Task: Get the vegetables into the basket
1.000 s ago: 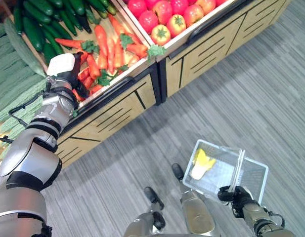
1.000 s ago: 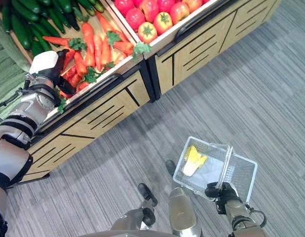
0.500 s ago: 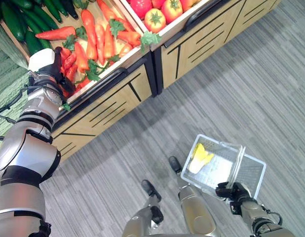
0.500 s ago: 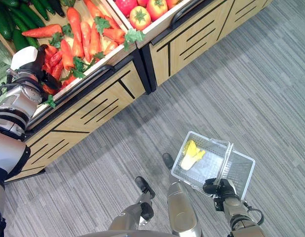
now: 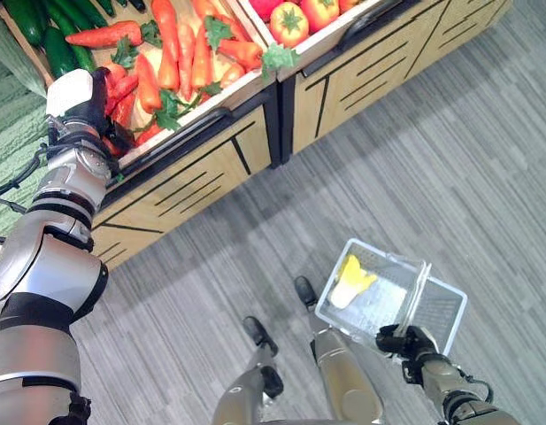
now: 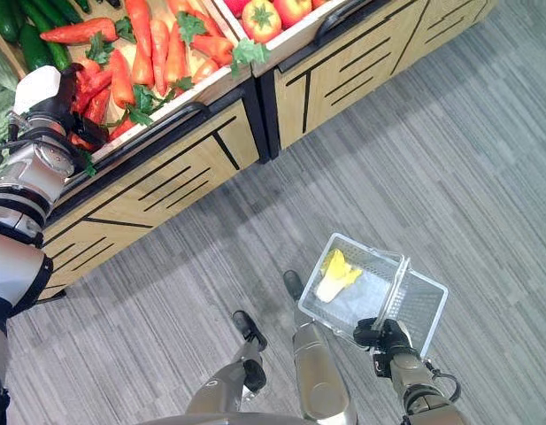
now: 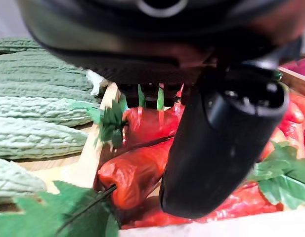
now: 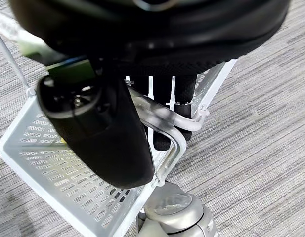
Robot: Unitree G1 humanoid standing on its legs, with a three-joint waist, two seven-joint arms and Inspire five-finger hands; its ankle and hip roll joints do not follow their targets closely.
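Right hand [image 8: 108, 128] fingers [image 8: 162, 98] are curled round the handle [image 8: 164, 121] of the white mesh basket [image 5: 436, 310], thumb in front of the bar, so the basket hangs from that hand at lower right of the left eye view. Inside it, toward its upper-left corner, lies one yellow vegetable [image 5: 350, 280] with a pale base, leafy-looking.

Left hand [image 5: 78, 97] sits at upper left, over the front corner of the carrot bin [image 6: 202, 91]. Its wrist view shows the thumb [image 7: 216, 143] across the red-orange pile and the finger tips down among the carrots [image 7: 137, 173]; cannot tell whether they grip one or just rest there.

Carrots: glossy orange-red, tapered, green leafy tops [image 5: 171, 111], piled loosely along the bin, several lying lengthwise side by side.

Neighbouring produce: dark green cucumbers [image 5: 29, 18] at top left, ridged pale-green bitter gourds [image 7: 38, 103] just beside the carrot bin past a wooden divider [image 7: 93, 148], red tomatoes [image 5: 290, 19] in the next bin at top centre. Grey striped floor [image 5: 449, 159] below the wooden stand.
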